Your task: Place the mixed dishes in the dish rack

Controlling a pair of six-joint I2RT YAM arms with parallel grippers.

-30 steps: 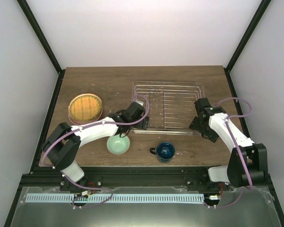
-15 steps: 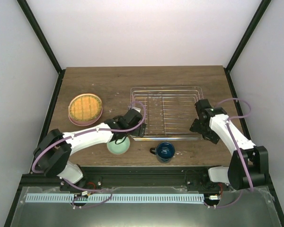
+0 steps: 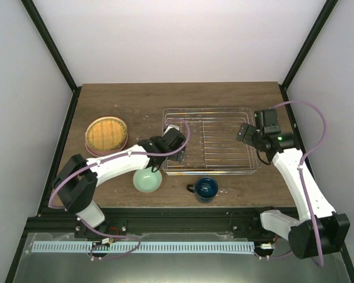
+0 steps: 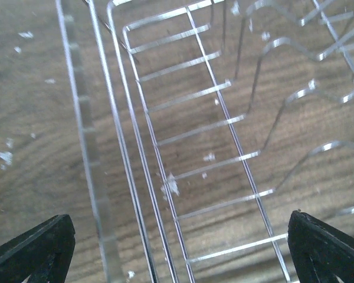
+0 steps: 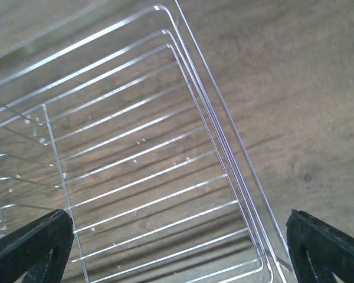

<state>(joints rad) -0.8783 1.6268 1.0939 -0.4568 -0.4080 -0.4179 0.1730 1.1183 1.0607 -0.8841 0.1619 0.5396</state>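
Top external | dish rack [image 3: 212, 141] | left fingers [image 4: 32, 247] wide, above left rim | right fingers [image 5: 29, 244] wide, above right rim

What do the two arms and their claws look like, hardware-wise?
Left arm and right arm match: white link shells, black joints and bases, each with a loose purple cable looping alongside. Left claw and right claw are black; wrist views show two dark wedge-shaped fingers.
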